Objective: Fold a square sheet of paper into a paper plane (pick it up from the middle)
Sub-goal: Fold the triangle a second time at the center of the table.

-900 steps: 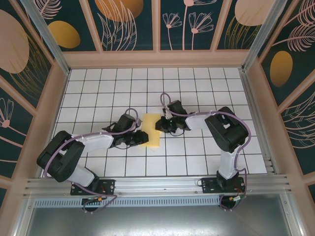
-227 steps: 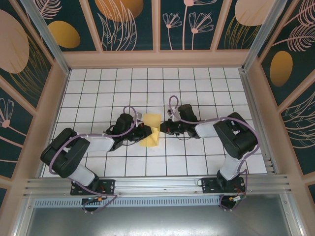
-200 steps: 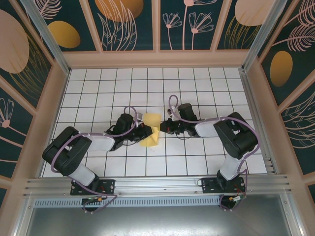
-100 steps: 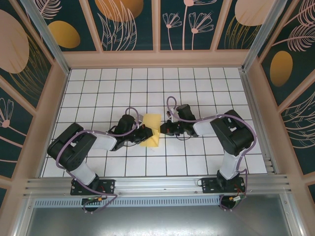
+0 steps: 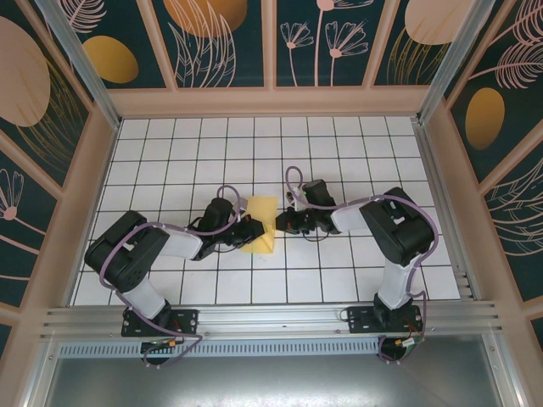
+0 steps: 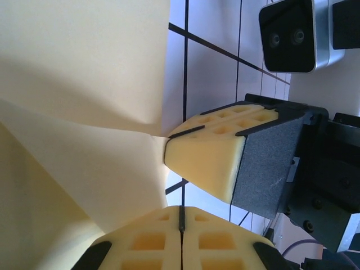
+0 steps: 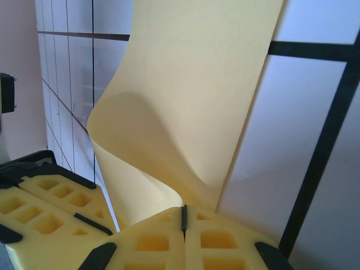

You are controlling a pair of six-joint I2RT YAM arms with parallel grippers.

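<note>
The square sheet of paper [image 5: 261, 212] is yellow and partly lifted and curled over on the white tiled floor, between the two arms. My right gripper [image 5: 278, 222] is shut on the sheet's right edge. In the right wrist view the paper [image 7: 197, 84] curls up and leftward from the closed pads [image 7: 183, 216]. My left gripper [image 5: 252, 229] is shut, and its pads [image 6: 181, 219] lie against the sheet [image 6: 84, 84] with nothing visible in their seam. The right fingertips [image 6: 205, 163] pinch the paper just above them. The left fingers [image 7: 50, 208] sit at the lower left.
Bare white tiles [image 5: 339, 161] run to the back and to both sides of the arms. Patterned walls with beige frames [image 5: 271, 100] close in the floor. The right wrist's camera housing [image 6: 292, 34] hangs close above the right gripper.
Over the last second both grippers have held their places at the paper while the arms' elbows shifted slightly inward. Earlier the sheet lay flat; now its right edge is lifted and curled.
</note>
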